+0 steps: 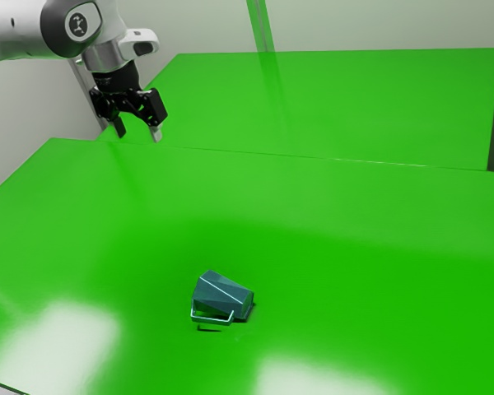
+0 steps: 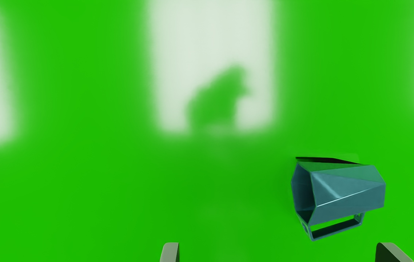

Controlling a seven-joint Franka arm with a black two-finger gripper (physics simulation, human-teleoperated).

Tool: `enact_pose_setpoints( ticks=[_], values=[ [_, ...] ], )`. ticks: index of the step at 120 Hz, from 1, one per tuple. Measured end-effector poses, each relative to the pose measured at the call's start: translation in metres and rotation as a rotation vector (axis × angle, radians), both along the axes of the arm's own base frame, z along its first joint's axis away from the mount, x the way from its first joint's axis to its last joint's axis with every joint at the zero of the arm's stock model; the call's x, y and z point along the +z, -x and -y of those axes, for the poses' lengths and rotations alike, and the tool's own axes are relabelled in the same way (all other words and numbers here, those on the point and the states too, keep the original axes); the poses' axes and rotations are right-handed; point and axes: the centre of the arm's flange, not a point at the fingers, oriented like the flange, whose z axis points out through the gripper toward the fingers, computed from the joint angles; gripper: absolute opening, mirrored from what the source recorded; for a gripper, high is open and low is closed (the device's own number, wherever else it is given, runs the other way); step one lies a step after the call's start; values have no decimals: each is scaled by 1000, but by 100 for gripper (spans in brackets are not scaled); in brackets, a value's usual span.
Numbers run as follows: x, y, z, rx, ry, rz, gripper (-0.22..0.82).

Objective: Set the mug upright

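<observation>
High over the table's far-left corner in the exterior view is my gripper [image 1: 138, 134], its fingers spread apart. In the wrist view the gripper [image 2: 278, 251] stands open, its two tips wide apart with no object held. The blue-grey faceted mug [image 1: 221, 295] lies on its side on the green table, well away from the gripper and far below it. In the wrist view the mug [image 2: 349, 191] shows its open mouth at one end and its rectangular handle along one side, nearer the fingertips.
The glossy green table [image 1: 329, 222] carries bright reflections. Behind it is another green surface [image 1: 354, 103], against pale walls.
</observation>
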Motion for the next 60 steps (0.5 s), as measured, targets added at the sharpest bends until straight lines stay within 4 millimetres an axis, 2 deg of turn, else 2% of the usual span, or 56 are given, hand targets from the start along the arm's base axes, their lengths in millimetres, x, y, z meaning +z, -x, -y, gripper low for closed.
enact_pose_setpoints(
  ticks=[14,37,60],
  values=[
    [1,1,-1,2,0,1,59],
    [2,17,0,1,-3,-5,59],
    [-19,31,5,1,40,-14,59]
  ],
)
